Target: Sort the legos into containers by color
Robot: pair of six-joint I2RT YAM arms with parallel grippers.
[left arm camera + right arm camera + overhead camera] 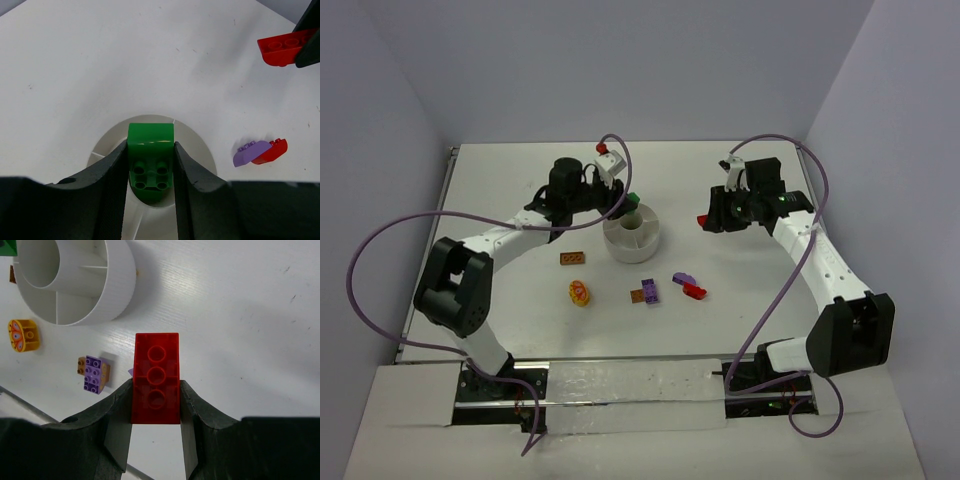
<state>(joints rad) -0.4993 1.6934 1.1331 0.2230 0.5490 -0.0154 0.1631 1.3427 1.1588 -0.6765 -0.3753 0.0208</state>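
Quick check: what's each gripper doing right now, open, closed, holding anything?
Left gripper: closed on the green lego, over the white dish.
Right gripper: closed on a red lego.

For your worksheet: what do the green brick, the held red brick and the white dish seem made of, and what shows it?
The green brick looks like glossy moulded plastic: highlight on its curved face. The red brick, smooth plastic too, has moulded round studs. The dish is probably matte white plastic; fine ribbing on its wall.

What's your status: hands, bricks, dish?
Left hand shut on green brick over dish. Right hand shut on red brick, right of dish. Nothing in the way.
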